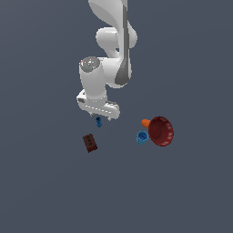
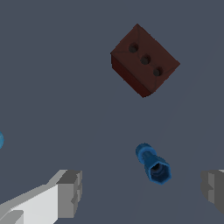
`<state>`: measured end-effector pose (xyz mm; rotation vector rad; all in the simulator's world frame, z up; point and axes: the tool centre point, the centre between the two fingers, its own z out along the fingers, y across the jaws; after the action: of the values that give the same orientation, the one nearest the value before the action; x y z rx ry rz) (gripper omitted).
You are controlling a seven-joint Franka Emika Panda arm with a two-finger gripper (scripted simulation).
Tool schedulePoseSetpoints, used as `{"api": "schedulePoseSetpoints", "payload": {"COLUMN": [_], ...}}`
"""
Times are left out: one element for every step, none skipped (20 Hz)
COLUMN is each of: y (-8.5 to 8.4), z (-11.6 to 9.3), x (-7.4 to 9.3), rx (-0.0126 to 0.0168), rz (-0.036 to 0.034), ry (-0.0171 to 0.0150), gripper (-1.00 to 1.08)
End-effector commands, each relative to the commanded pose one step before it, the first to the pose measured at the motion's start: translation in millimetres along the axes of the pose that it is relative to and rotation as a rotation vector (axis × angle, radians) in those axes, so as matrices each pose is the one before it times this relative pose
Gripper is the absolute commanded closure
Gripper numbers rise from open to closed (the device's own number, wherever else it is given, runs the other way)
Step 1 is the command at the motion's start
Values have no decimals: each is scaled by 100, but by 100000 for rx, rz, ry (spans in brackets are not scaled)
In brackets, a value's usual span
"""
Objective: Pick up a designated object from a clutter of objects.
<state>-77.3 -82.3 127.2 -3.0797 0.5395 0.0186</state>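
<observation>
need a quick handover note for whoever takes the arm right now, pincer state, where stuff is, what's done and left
Pincer: open and empty, fingers either side of the blue bolt, which lies between them, not touched.
In the exterior view the bolt sits just under the pincer. The brown block lies apart from it, nearer the camera. The light-blue cup, orange piece and dark red bowl cluster on the exterior view's right.
Done: pincer lined up over the bolt.
Left: descend, close on the bolt, lift it.

from the bolt, the block lies near; cup and bowl toward the exterior view's right.
</observation>
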Motion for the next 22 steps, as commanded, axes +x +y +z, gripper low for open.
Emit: {"api": "schedulePoseSetpoints", "payload": {"y": [1142, 382, 348, 317, 282, 249, 217, 183, 150, 117, 85, 49, 0, -61, 0, 1, 2, 2, 3, 24, 4, 4], "z": [1166, 375, 338, 301, 266, 232, 199, 167, 136, 105, 74, 45, 17, -71, 24, 73, 122, 170, 217, 257, 310, 355], "x": [-684, -237, -220, -202, -183, -164, -143, -122, -101, -79, -56, -34, -14, 52, -1, -4, -7, -9, -11, -10, -14, -15], "rx": [-346, -127, -120, -112, -102, -92, -81, -69, -57, -45, -33, -19, 0, 13, 0, 0, 0, 0, 0, -36, 0, 0], "rz": [2803, 919, 835, 760, 674, 595, 517, 436, 356, 277, 202, 116, 0, -163, 0, 0, 0, 0, 0, 55, 0, 0], "ry": [563, 146, 134, 122, 109, 96, 84, 71, 58, 45, 33, 19, 0, -107, 0, 0, 0, 0, 0, 23, 0, 0], "gripper": [-92, -92, -92, -92, -92, -92, -92, -92, -92, -92, -92, -92, -92, -92, -92, -92, -92, -92, -92, -92, -92, -92]}}
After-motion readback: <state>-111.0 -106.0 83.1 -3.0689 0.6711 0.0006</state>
